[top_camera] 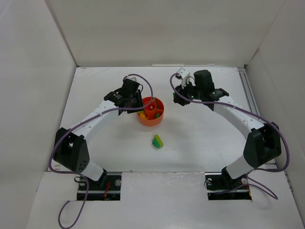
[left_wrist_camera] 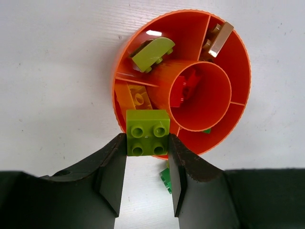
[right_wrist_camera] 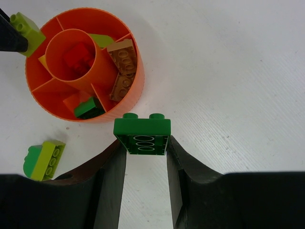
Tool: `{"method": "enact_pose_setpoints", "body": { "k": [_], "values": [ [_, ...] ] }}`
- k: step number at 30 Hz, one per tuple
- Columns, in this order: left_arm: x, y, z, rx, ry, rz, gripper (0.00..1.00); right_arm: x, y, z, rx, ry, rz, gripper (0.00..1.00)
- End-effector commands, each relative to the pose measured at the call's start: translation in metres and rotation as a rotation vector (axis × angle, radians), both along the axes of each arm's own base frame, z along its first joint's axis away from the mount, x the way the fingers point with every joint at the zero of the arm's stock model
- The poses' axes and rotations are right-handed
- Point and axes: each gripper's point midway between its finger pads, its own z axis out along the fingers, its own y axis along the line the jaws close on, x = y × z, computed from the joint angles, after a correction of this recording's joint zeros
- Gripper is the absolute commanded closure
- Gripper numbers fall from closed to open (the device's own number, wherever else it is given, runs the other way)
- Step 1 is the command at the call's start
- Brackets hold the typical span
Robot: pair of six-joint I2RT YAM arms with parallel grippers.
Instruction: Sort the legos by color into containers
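The left gripper point(left_wrist_camera: 147, 141) is clamped on a lime-green square plastic brick point(left_wrist_camera: 147, 132), four studs showing, held at the rim of a round orange plastic dish point(left_wrist_camera: 188, 29) beside the section that holds a yellow brick point(left_wrist_camera: 138, 98). The right gripper point(right_wrist_camera: 144, 144) is closed on a dark green plastic brick point(right_wrist_camera: 142, 136), hollow underside facing the camera, just off the dish's opposite side. The dish's central round cup point(left_wrist_camera: 209, 100) holds red bricks point(left_wrist_camera: 183, 88). The outer sections hold tan bricks point(left_wrist_camera: 217, 40), a lime-green rounded piece point(left_wrist_camera: 152, 52) and a small dark green brick point(right_wrist_camera: 89, 109). The dish stands on a white table point(top_camera: 205, 138), left of the middle and nearer the far edge. A loose lime and green stacked brick point(top_camera: 157, 141) lies between the dish and the near edge. Plain white panels point(top_camera: 157, 33) wall the table on three sides.
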Motion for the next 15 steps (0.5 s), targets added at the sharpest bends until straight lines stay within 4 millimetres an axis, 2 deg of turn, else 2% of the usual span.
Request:
{"method": "enact_pose_setpoints", "body": {
  "k": [1, 6, 14, 15],
  "values": [
    [0.005, 0.005, 0.025, -0.004, -0.079, 0.034, 1.00, 0.007, 0.006, 0.028, 0.041, -0.074, 0.020, 1.00],
    [0.020, 0.000, 0.035, -0.003, -0.121, 0.026, 1.00, 0.004, 0.004, 0.023, 0.036, -0.065, 0.020, 1.00],
    [0.037, -0.009, 0.049, -0.018, -0.174, 0.013, 1.00, 0.004, 0.004, 0.029, 0.044, -0.081, 0.020, 1.00],
    [0.037, -0.011, 0.044, -0.018, -0.161, 0.006, 1.00, 0.004, 0.004, 0.029, 0.044, -0.081, 0.020, 1.00]
  ]
}}
